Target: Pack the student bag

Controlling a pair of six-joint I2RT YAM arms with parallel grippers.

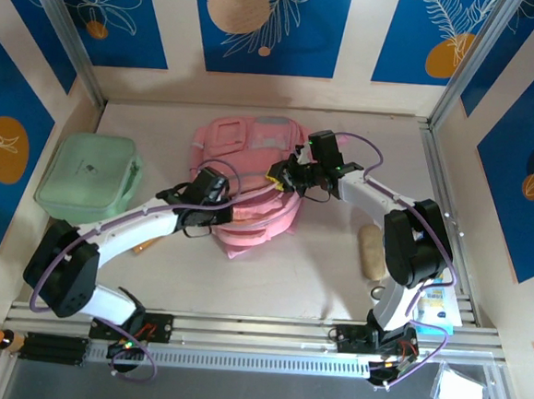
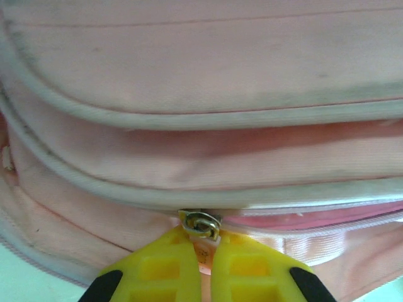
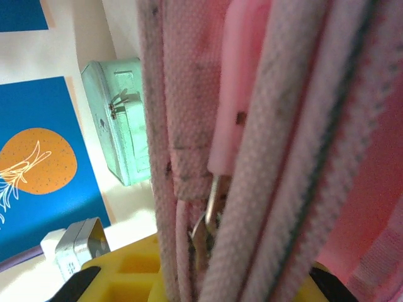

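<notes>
Mid-table, the soft pink student bag (image 1: 253, 148) lies flat, with pale piping and grey patches; left gripper (image 2: 206, 261) pinches its zipper pull (image 2: 200, 224), right gripper (image 1: 281, 175) clamps its edge.

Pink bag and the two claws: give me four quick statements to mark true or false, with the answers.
1. The left claw is shut on the zipper pull of the bag. True.
2. The green case lies inside the bag. False: it sits on the table, left of the bag.
3. The right claw has bag fabric between its fingers. True.
4. The tan object lies left of the bag. False: it lies to the bag's right.
</notes>
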